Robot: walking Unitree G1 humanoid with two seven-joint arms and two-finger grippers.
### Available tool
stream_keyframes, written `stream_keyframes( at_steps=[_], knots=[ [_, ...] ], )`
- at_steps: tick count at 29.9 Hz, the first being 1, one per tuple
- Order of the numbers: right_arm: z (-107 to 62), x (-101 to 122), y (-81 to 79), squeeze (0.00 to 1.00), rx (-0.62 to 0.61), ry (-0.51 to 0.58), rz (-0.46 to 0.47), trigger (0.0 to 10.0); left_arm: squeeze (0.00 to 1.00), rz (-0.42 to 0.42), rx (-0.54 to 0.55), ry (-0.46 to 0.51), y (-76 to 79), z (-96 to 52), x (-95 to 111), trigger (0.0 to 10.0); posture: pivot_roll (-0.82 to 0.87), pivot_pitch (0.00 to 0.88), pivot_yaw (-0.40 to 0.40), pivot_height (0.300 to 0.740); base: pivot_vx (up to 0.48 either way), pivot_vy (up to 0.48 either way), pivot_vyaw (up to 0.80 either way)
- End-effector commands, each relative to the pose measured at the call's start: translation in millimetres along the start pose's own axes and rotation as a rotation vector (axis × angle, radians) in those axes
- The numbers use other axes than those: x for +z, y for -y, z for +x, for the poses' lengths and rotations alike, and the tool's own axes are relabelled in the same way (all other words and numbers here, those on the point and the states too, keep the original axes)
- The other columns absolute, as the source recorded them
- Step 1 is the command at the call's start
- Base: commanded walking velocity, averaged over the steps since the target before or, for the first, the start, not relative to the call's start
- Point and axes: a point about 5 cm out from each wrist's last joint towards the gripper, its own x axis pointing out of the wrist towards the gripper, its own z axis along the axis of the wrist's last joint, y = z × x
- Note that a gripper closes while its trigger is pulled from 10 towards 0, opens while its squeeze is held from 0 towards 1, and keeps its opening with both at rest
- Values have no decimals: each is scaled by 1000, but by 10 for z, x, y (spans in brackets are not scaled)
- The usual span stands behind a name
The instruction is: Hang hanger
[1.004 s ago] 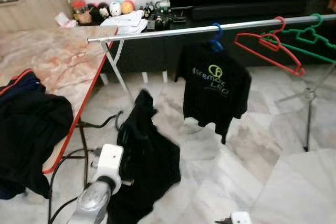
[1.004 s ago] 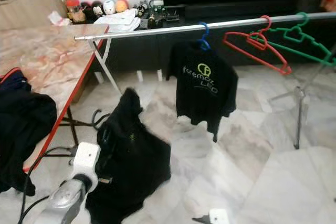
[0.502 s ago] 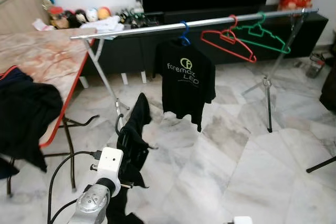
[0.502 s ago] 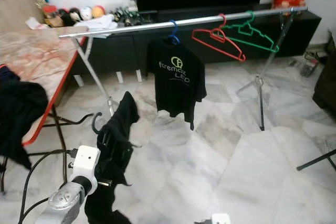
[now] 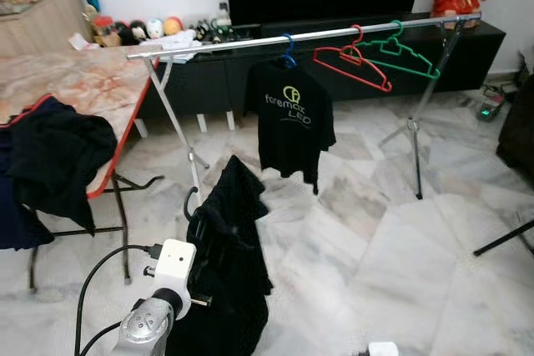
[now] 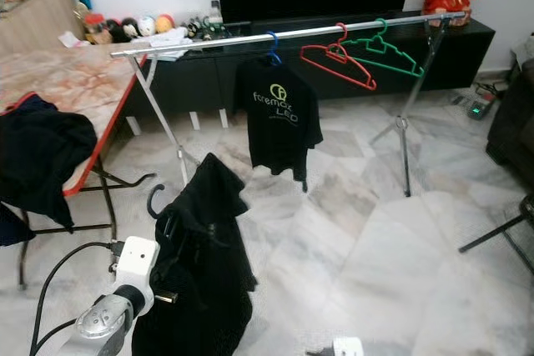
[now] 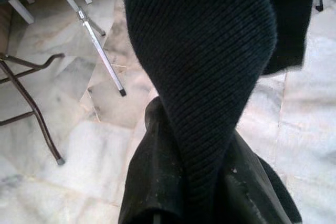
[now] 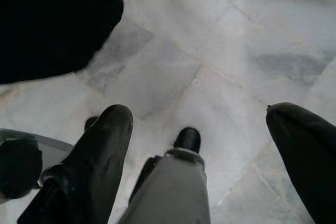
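- The left pincer [image 7: 173, 203] holds up a black garment [image 5: 229, 264] on a dark hanger, whose curved hook [image 6: 153, 199] juts out beside the cloth. The fingers are clamped on the load.
- The load hangs low over the floor, well short of the silver rail [image 5: 300, 37] of the clothes rack. Judged from this, hanging is still to do: the hook must be lifted over the rail.
- Already on the rail: a black printed T-shirt [image 5: 292, 127] on a blue hanger [image 5: 287, 49], then an empty red hanger [image 5: 352, 64] and an empty green hanger [image 5: 400, 52].
- The right pincer [image 8: 199, 150] points at the floor, its two black fingers spread apart, holding nothing.
- Textures: the garment is a ribbed knit, soft and draping; the rail is smooth metal tube; the floor [image 5: 400, 248] is glossy veined marble tile.
- More dark clothes [image 5: 50, 156] drape over a red-edged, marble-patterned worktop [image 5: 83, 89].
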Motion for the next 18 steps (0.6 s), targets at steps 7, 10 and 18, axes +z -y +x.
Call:
stream_keyframes(
  at_steps=[7,10,18],
  knots=[
    [-11,56,-12,0,-7,94,5,10000,0,3,-89,20,74,5,120,10000,-32,59,106,740,0,0,0],
    [-23,107,-31,0,18,162,13,10000,0,25,-159,4,126,13,146,10000,-31,60,108,740,0,0,0],
    [-56,216,-90,0,92,298,11,10000,0,-4,-213,8,165,80,264,10000,-33,70,114,740,0,0,0]
  ],
)
